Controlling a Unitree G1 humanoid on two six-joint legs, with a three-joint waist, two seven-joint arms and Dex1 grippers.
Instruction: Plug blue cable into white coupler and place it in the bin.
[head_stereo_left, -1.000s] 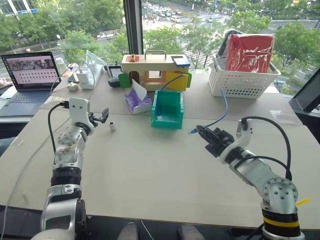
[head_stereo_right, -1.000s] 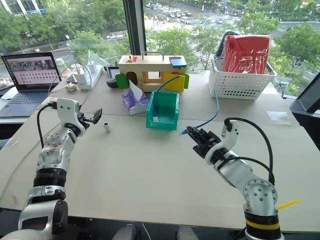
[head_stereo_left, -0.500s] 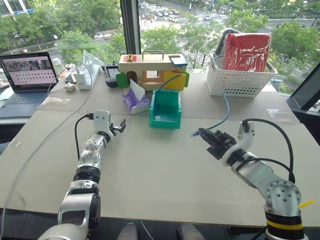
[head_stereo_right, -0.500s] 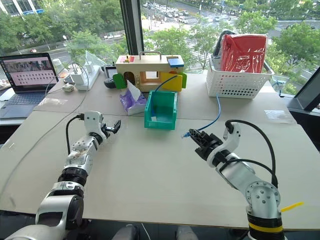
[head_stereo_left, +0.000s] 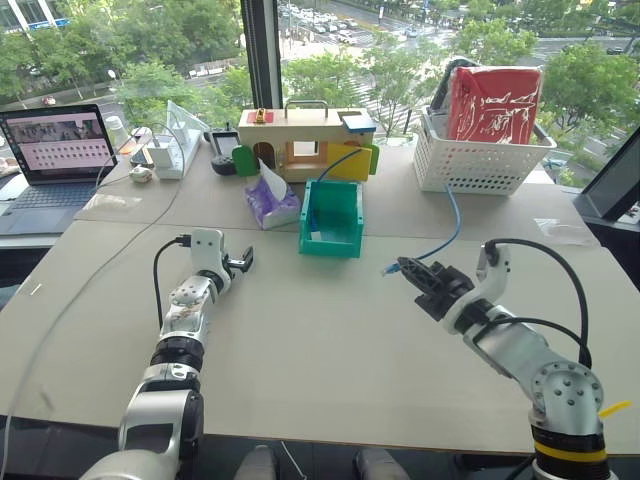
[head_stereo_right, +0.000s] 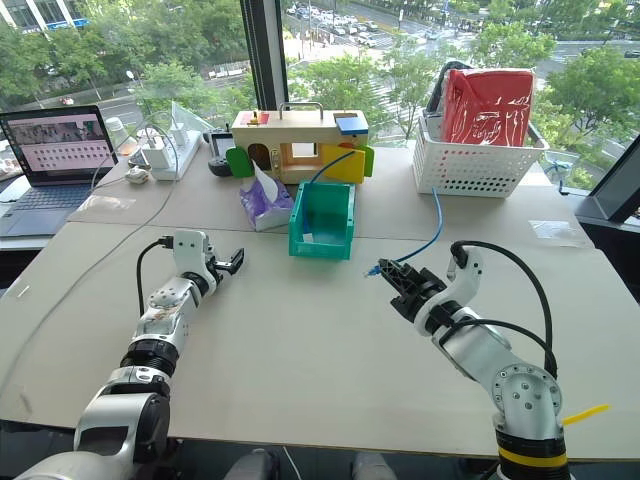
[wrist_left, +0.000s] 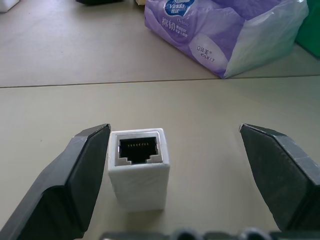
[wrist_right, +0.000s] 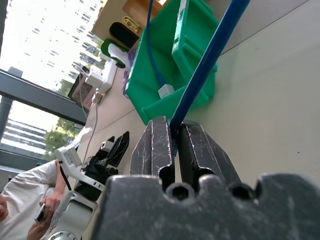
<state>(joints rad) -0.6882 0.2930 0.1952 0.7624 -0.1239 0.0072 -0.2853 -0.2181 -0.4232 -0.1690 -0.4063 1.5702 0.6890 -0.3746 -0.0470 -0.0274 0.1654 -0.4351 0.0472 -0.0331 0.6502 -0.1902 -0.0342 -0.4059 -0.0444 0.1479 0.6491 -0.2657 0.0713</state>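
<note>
On the left side of the table, the left claw was low over the top with its two black fingers spread wide apart. The white coupler stood on the table between them, right next to one finger and well away from the other, with its socket hole facing the wrist camera. Nothing was held there. A purple tissue pack lay a bit farther back. The bin sat near the middle of the table, with a white-tipped cord hanging inside it. On the right, the right claw was closed tight on the blue cable, close to its plug end. The rest of the cable ran back toward the white basket.
</note>
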